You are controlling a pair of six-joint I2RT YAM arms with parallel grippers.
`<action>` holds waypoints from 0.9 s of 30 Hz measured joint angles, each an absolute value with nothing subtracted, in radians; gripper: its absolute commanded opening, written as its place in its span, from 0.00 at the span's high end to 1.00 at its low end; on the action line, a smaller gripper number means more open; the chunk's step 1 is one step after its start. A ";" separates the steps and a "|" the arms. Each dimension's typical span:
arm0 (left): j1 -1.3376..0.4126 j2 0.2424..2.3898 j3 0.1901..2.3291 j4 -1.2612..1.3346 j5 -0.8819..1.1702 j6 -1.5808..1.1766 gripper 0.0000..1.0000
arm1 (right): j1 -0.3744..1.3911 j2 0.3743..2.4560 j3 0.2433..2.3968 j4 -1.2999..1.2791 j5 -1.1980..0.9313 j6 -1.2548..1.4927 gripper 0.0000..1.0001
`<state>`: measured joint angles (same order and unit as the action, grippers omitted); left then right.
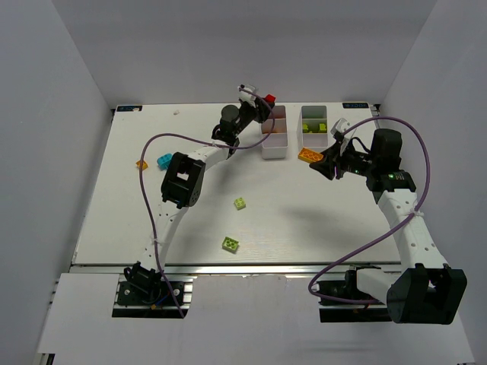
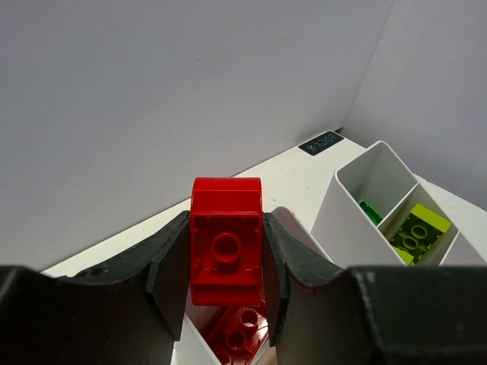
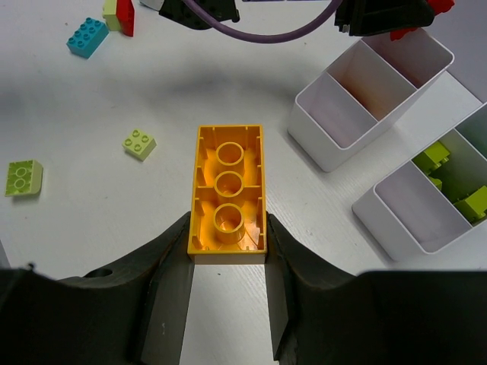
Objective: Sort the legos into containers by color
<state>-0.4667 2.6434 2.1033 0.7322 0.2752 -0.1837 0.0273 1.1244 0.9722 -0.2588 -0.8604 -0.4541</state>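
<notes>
1. Left gripper (image 1: 262,109), seen from overhead, is clamped on a red brick (image 1: 269,99) that I'm holding above the far end of the left bin (image 1: 275,152). Right gripper (image 1: 318,157) grips an orange brick (image 1: 309,154) just off the near end of the right bin (image 1: 314,112). A lime brick (image 1: 240,203), a second lime brick (image 1: 230,243), a cyan brick (image 1: 164,161) and a small orange piece (image 1: 141,164) lie loose on the table (image 1: 114,228).
2. Left wrist cam: the red brick is squeezed between both fingers (image 2: 167,274), underside toward the lens, long axis pointing away from the wrist. Right under it, more red bricks (image 2: 237,334) sit in a compartment. The right bin's far compartment holds a dark green brick (image 2: 370,211), the next one lime pieces (image 2: 415,232).
3. Right wrist cam: the orange brick is pinched at its near end, hollow underside facing me, three tubes in a row, long axis straight out from the jaws. It hangs over bare table, with both bins ahead to the right.
</notes>
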 measured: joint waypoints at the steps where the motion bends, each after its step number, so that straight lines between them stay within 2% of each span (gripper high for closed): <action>1: -0.467 2.643 2.104 0.731 0.272 -0.183 0.50 | 0.027 1.124 0.972 -0.259 -0.862 -0.454 1.00; 11: -0.471 2.643 2.117 0.678 0.243 -0.160 0.41 | 0.027 1.124 0.972 -0.258 -0.867 -0.452 1.00; 23: -0.476 2.638 2.101 0.685 0.237 -0.157 0.41 | 0.027 1.122 0.972 -0.259 -0.867 -0.453 1.00; 27: -0.476 2.617 2.054 0.704 0.224 -0.157 0.44 | 0.027 1.119 0.972 -0.258 -0.871 -0.453 1.00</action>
